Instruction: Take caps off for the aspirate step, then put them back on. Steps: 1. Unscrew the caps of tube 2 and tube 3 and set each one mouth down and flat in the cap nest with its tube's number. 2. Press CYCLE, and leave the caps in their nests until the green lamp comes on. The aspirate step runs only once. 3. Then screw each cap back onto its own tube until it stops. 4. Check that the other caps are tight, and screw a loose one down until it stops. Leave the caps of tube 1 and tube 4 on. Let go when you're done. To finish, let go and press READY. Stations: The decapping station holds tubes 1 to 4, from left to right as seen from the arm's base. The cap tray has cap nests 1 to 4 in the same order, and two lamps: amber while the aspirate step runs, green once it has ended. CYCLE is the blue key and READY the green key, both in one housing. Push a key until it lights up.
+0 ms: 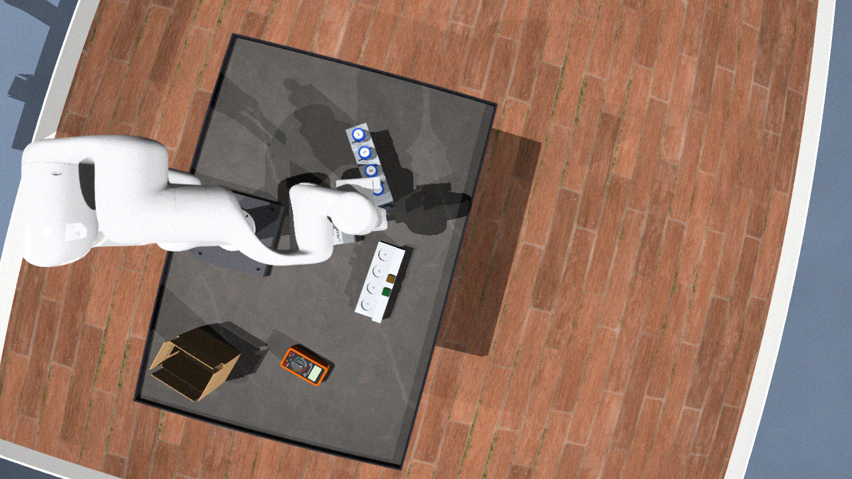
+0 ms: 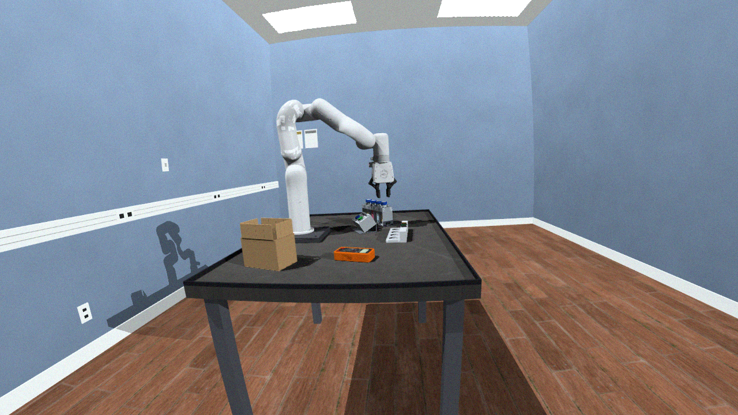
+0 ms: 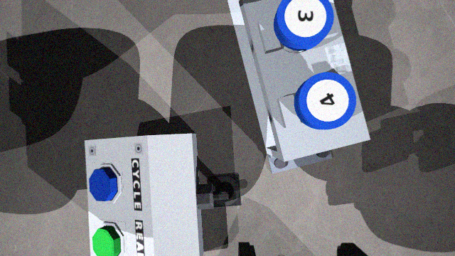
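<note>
The decapping station [image 1: 368, 160] holds four tubes with blue caps. In the wrist view cap 3 [image 3: 303, 21] and cap 4 [image 3: 325, 100] sit on their tubes. The white key housing [image 3: 142, 195] lies to the left of them, with the blue CYCLE key [image 3: 103, 183] and the green READY key [image 3: 106, 242], both unlit. The cap tray [image 1: 380, 281] has empty nests, and its amber lamp [image 1: 391, 277] and green lamp [image 1: 386, 291] look dark. My gripper [image 2: 382, 189] hangs above the tube 4 end of the station, open and empty. Its fingertips show at the bottom edge of the wrist view.
A cardboard box [image 1: 193, 362] stands at the table's near left corner. An orange multimeter [image 1: 305, 364] lies beside it. The arm's base plate [image 1: 238, 250] sits at the table's left edge.
</note>
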